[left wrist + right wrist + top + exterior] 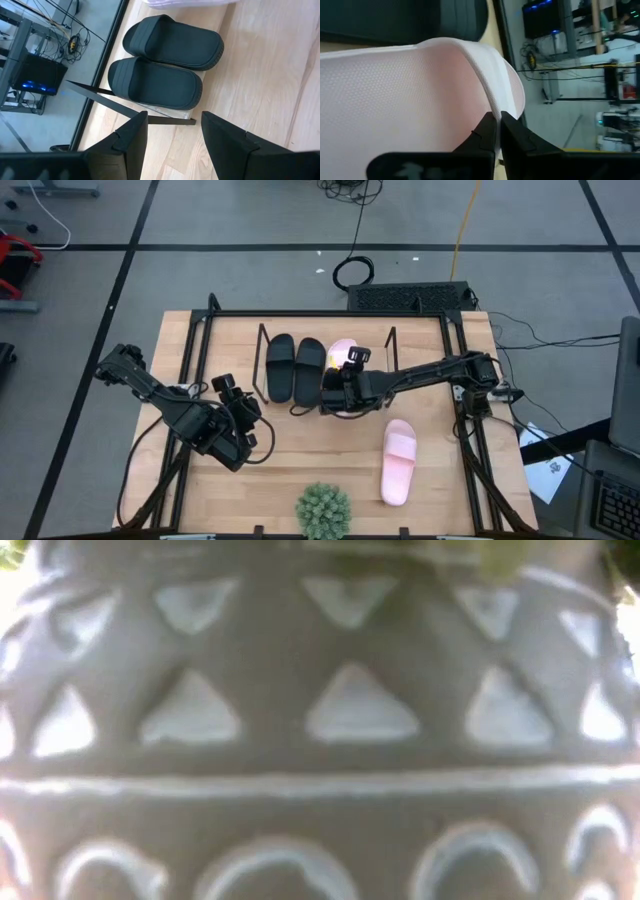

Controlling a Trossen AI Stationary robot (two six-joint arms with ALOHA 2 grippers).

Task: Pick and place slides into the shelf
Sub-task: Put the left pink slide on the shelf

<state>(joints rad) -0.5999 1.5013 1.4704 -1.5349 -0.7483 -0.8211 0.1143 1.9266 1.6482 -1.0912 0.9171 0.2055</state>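
Observation:
The two black slides (294, 367) lie side by side on the shelf (263, 340), soles on its board, and also show in the left wrist view (160, 65). One pink slide (345, 350) is at the shelf beside the black pair, mostly hidden under my right gripper (333, 393), which is shut on it. The other pink slide (398, 462) lies flat on the table near the right front. My left gripper (247, 420) is open on the near side of the shelf's left end, touching nothing (172, 137). My right gripper (497, 127) pinches the pink slide (400, 95) by its thin pale rim (495, 100) between the two fingertips. The arm reaches in from the table's right. The gripper hides from above whether the slide rests on the shelf or is lifted.
A potted green plant (323, 511) stands at the table's near edge, and its patterned pot (320, 720) fills the low view. Black rails (190, 350) run along the table's sides. Bare wood lies between the shelf and the plant.

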